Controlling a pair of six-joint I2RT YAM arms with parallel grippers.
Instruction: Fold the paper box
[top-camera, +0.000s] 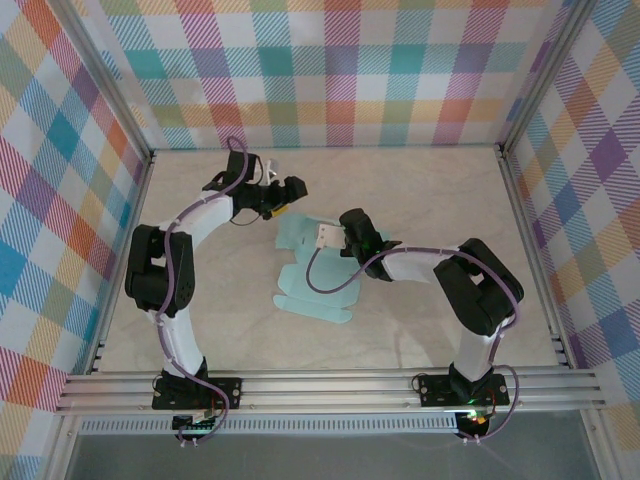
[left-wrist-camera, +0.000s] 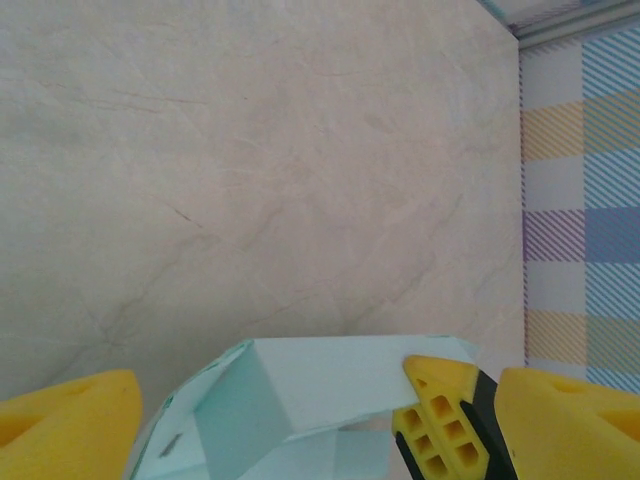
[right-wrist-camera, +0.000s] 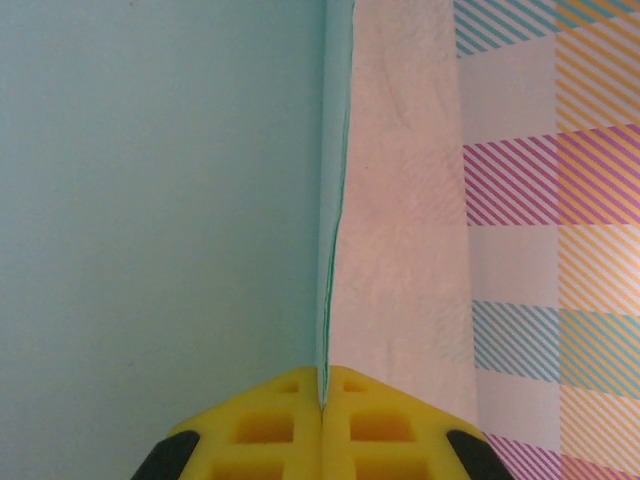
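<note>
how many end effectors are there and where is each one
2. The left end effector is open, just past the far-left edge of the paper box. The right end effector is shut on an edge of the box's raised far part.

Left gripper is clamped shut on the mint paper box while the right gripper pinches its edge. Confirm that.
Not shut: the left wrist view shows the left gripper open, the paper box between its spread fingers. The right gripper does pinch its edge.
</note>
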